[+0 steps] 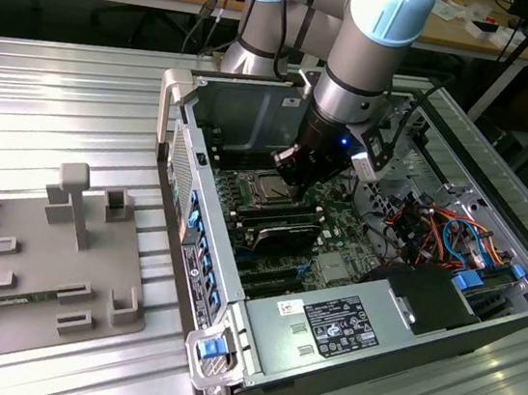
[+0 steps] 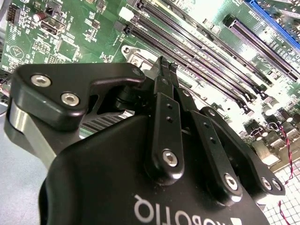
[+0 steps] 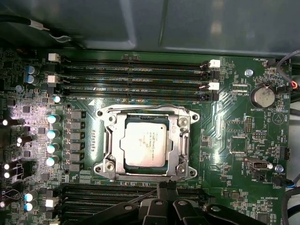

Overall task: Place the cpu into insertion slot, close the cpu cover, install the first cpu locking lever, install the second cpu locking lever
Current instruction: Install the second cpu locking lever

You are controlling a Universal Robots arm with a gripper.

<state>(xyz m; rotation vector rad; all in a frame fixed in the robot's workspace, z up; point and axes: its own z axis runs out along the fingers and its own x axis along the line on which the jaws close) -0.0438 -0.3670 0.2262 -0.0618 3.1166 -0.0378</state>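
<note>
The cpu, a silver-topped square chip, lies flat in the insertion slot on the green motherboard. The shiny cpu cover lies down around the chip's edges. In the exterior view the socket sits inside the open computer case, and my gripper hangs just above it. In the first wrist view my gripper is at the edge of the socket nearest the camera, its black fingertips together. The second wrist view shows the gripper shut, with the fingers side by side and nothing visible between them.
Long black memory slots run on both sides of the socket. A coin battery sits on the board. The case walls and coloured cables surround the work area. A grey fixture plate lies on the exterior view's left.
</note>
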